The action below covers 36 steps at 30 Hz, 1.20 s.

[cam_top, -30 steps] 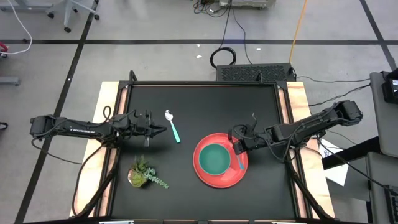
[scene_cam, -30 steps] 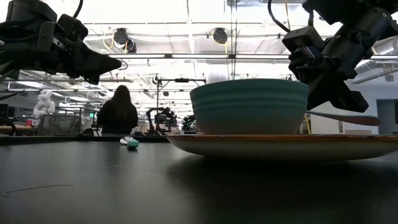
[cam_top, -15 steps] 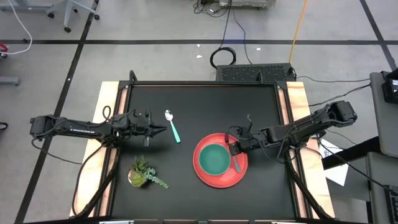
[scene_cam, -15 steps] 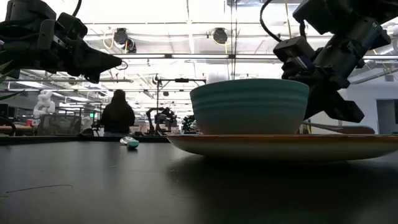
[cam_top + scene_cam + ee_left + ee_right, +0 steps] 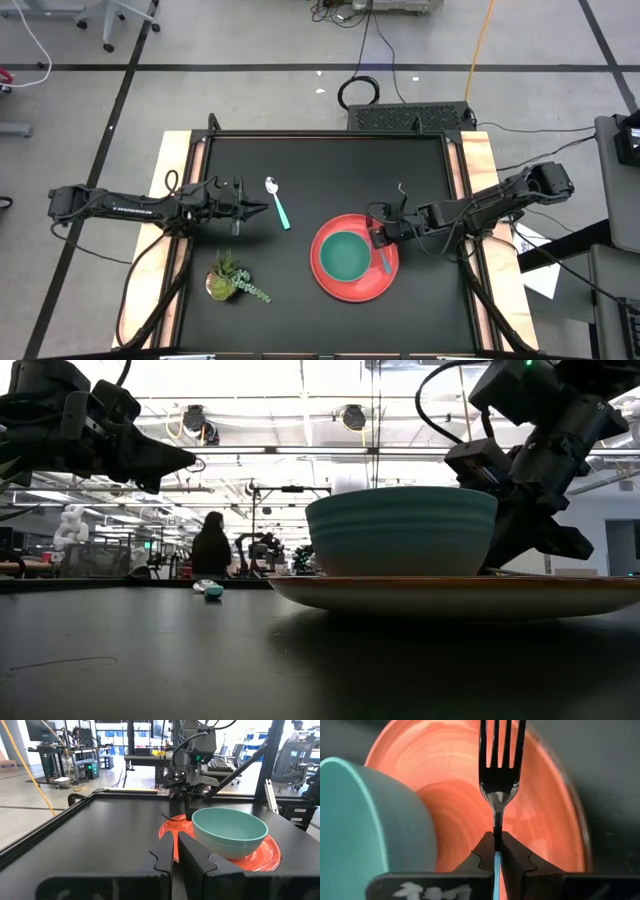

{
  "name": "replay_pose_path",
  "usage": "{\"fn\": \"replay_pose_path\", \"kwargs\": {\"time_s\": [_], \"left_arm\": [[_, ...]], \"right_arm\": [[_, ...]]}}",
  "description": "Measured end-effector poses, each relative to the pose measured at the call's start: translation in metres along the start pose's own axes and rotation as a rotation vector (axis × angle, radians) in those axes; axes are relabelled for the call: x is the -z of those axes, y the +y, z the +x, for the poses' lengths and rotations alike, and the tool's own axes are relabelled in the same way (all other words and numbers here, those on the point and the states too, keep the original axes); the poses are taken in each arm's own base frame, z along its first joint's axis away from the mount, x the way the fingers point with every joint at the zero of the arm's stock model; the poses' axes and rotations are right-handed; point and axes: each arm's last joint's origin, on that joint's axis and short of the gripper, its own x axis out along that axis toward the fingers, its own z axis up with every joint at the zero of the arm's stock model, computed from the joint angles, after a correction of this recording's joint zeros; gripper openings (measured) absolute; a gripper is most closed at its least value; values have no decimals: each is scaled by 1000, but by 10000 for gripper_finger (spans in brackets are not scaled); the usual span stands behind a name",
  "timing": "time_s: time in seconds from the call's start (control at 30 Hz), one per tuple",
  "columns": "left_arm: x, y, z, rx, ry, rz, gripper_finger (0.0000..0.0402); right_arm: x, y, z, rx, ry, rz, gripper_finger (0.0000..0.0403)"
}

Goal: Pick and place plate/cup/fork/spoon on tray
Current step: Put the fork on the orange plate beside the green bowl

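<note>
The coral-red tray (image 5: 362,289) lies on the black table right of centre, with the teal-green cup (image 5: 345,256) standing upright on it; both show in the low view (image 5: 450,593) (image 5: 400,530). My right gripper (image 5: 378,239) is over the tray's right part, beside the cup, shut on the fork (image 5: 499,780). The spoon (image 5: 277,203) lies flat on the table left of the tray. My left gripper (image 5: 262,209) is shut and empty above the table, just left of the spoon. My right gripper pinches the fork between its two fingers where the metal neck meets the light-blue handle (image 5: 495,854). The tines (image 5: 501,745) point straight away from the fingers, over the tray's floor next to the cup. Whether the fork touches the tray I cannot tell.
A small potted plant (image 5: 232,280) stands near the table's front left. The table has raised black rails and wooden side boards (image 5: 480,160). In the room beyond, a person (image 5: 211,545) shows in the low view.
My right gripper has moved a little toward the cup and gone down, tipping steeper. The fork has sunk from above the tray's rim to below it in the low view. My left gripper has kept still.
</note>
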Motion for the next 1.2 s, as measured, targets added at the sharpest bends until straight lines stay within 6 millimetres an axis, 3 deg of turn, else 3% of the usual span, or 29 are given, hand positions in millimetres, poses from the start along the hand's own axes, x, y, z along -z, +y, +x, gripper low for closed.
{"fn": "replay_pose_path", "kwargs": {"time_s": [0.67,1.2], "left_arm": [[0,0,0,1,1,5,31],[0,-1,0,8,2,-1,31]], "right_arm": [[-5,-7,2,68,8,-24,2],[-3,-9,16,89,57,-42,2]]}}
